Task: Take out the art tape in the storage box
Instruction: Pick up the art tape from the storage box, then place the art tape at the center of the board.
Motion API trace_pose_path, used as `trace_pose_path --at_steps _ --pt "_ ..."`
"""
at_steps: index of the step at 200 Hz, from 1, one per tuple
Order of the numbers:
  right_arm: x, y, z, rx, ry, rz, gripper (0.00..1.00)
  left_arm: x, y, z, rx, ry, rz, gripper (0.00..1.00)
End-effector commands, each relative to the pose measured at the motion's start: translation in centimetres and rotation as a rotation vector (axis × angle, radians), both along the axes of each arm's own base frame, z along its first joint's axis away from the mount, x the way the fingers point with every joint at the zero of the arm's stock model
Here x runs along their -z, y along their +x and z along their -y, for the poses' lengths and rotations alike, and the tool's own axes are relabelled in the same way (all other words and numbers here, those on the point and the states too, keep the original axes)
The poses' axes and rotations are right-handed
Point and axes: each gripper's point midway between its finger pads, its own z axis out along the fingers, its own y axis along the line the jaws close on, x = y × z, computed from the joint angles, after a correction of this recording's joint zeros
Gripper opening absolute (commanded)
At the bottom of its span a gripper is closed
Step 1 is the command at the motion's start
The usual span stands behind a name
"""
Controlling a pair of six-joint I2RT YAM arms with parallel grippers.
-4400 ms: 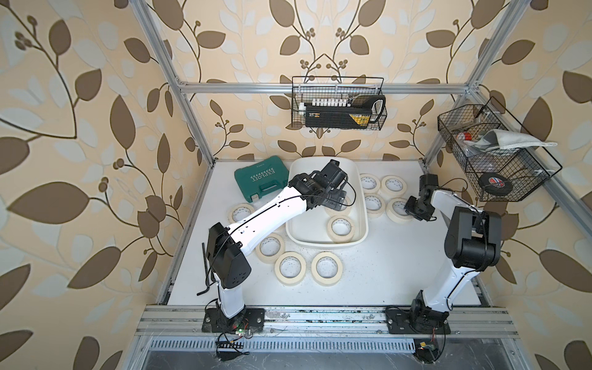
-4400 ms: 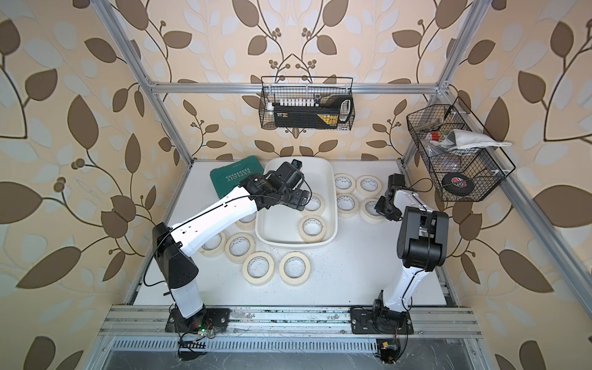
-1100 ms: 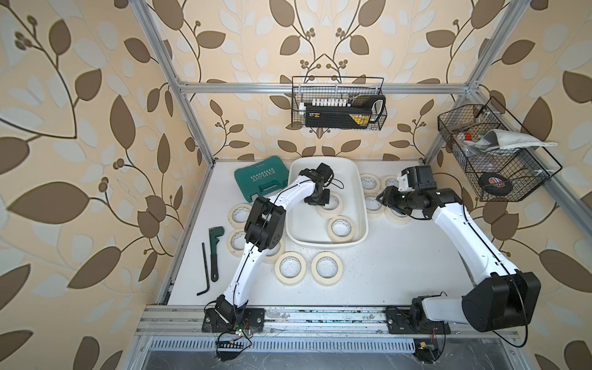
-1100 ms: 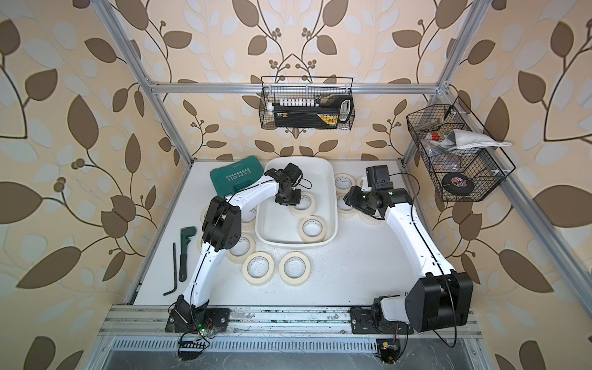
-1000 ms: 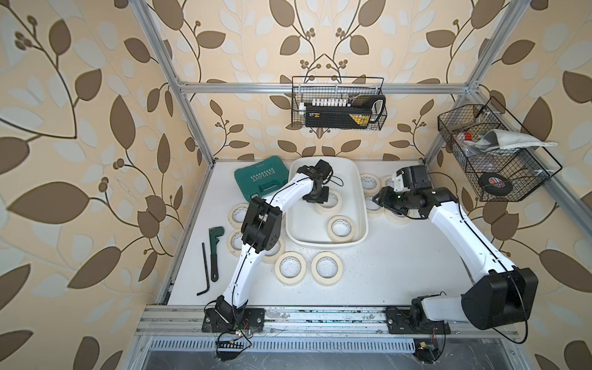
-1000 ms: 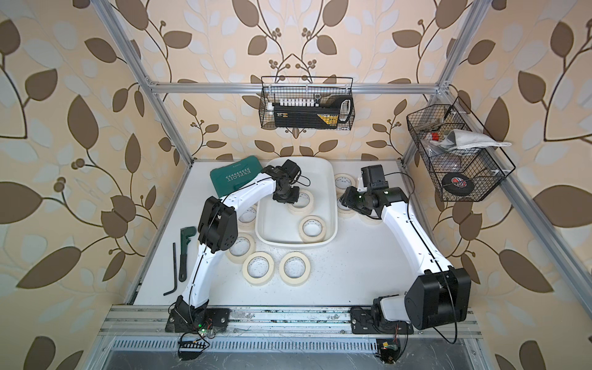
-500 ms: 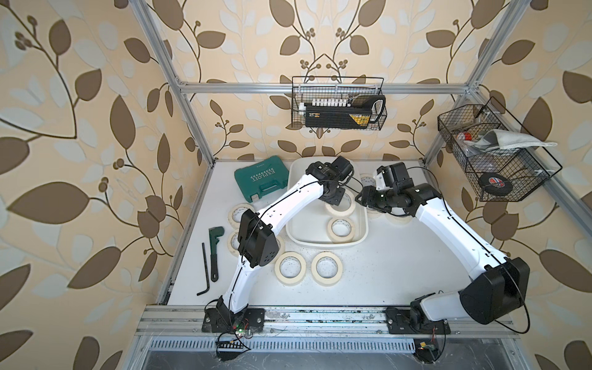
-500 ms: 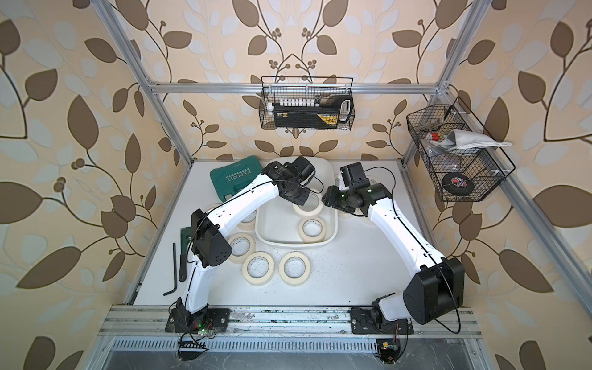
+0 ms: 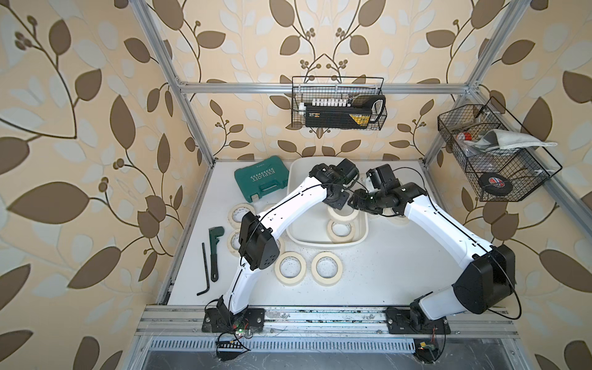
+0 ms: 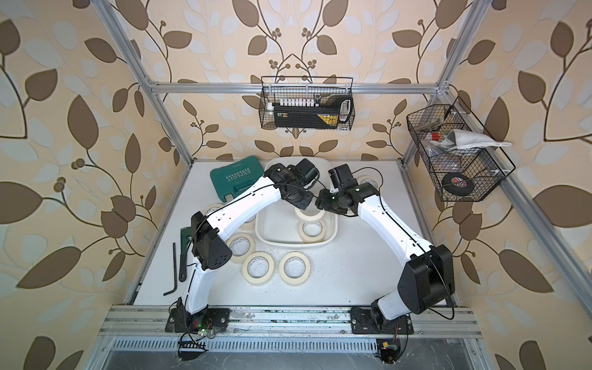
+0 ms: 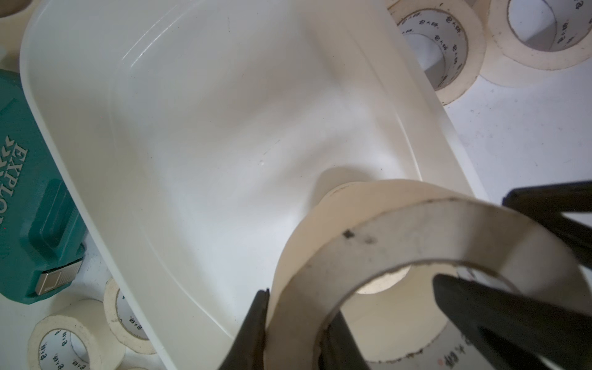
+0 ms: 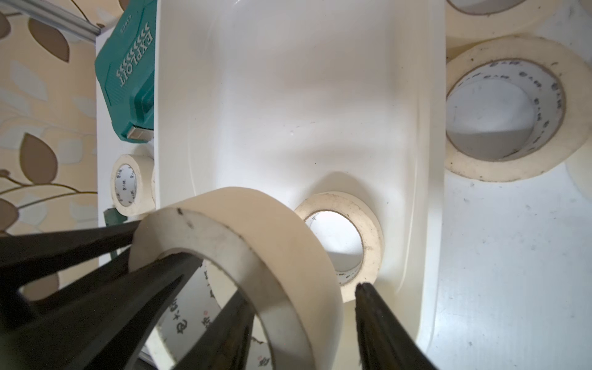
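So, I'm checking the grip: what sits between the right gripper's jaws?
The wall of the raised tape roll, held by the left gripper over the storage box: one jaw inside its core, one outside. The right wrist view shows it.

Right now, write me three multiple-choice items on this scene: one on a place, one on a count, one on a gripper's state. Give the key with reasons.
1. Where is the green tool case?
A. inside the storage box
B. on the table beside the storage box
C. stacked on a tape roll

2. How many tape rolls lie on the storage box's floor?
A. none
B. one
C. three

3. What state is the left gripper in?
A. open and empty
B. shut on the tool case
C. shut on a lifted tape roll

Key:
1 B, the case lies flat on the table next to the box's wall.
2 B, a single lying roll shows on the floor.
3 C, its fingers pinch that roll's wall above the box.
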Motion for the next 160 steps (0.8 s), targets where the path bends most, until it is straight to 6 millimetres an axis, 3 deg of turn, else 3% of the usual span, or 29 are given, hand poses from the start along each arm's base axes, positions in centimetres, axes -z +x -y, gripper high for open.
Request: trace_pose_path --at_steps 1,22,44,70,85,103,150,160 --pt "-1.2 1.0 -0.2 0.003 -0.008 0.045 0.35 -5.4 -0.7 0.1 0.027 -0.101 0.070 0.09" --pt "-1.1 1.0 0.0 0.007 -0.022 0.044 0.21 -5.5 -1.1 0.6 0.052 -0.124 0.051 0.11" --pt "-1.2 1.0 0.2 0.005 -0.033 0.046 0.12 -5.8 -1.6 1.0 0.072 -0.156 0.036 0.15" --pt "-1.5 0.9 0.6 0.000 -0.054 0.053 0.01 -6.3 -2.2 1.5 0.086 -0.210 0.026 0.41" --pt "-1.6 0.8 0.9 0.002 -0.064 0.053 0.00 -6.9 -2.3 1.5 0.081 -0.241 0.032 0.60" --pt "-1.9 0.7 1.6 0.010 -0.070 0.057 0.00 -7.5 -2.4 1.4 0.076 -0.266 0.048 0.71" --pt "-2.7 0.3 5.5 0.073 -0.081 0.068 0.00 -9.9 -1.9 -0.3 0.015 -0.305 0.147 0.91" --pt "-2.9 0.1 6.7 0.094 -0.085 0.073 0.00 -9.0 -1.8 -1.0 -0.004 -0.291 0.147 0.93"
